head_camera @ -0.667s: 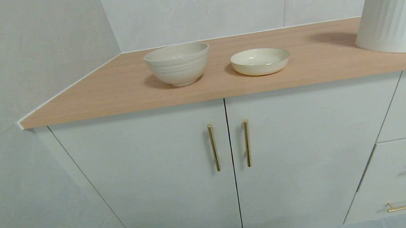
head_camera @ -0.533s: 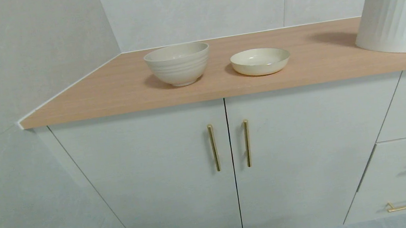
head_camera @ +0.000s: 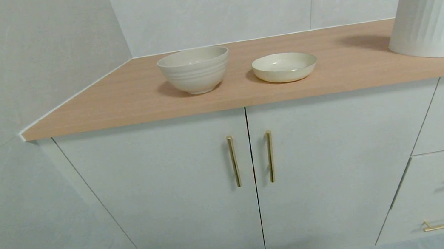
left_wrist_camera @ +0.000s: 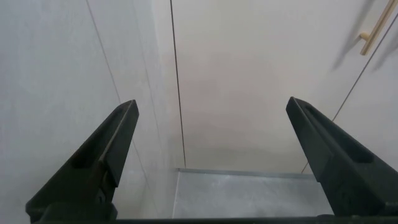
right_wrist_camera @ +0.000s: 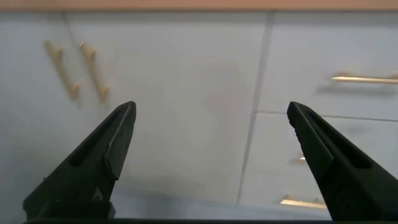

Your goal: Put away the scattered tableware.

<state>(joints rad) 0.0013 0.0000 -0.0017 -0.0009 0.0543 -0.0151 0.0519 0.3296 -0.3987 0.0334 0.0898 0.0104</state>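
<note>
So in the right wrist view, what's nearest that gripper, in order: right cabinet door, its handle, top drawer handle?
1. Right cabinet door: directly facing the right gripper.
2. Door handle, leftward, and top drawer handle, rightward: too close to call.

You see a matt wood-grain tan countertop. The deep beige ribbed bowl looks matt, with grooved sides; the shallow cream dish is glossy and smooth. The tall white fluted cylinder is matt. The pale cabinet doors look smooth, their slim gold bar handles metal.
</note>
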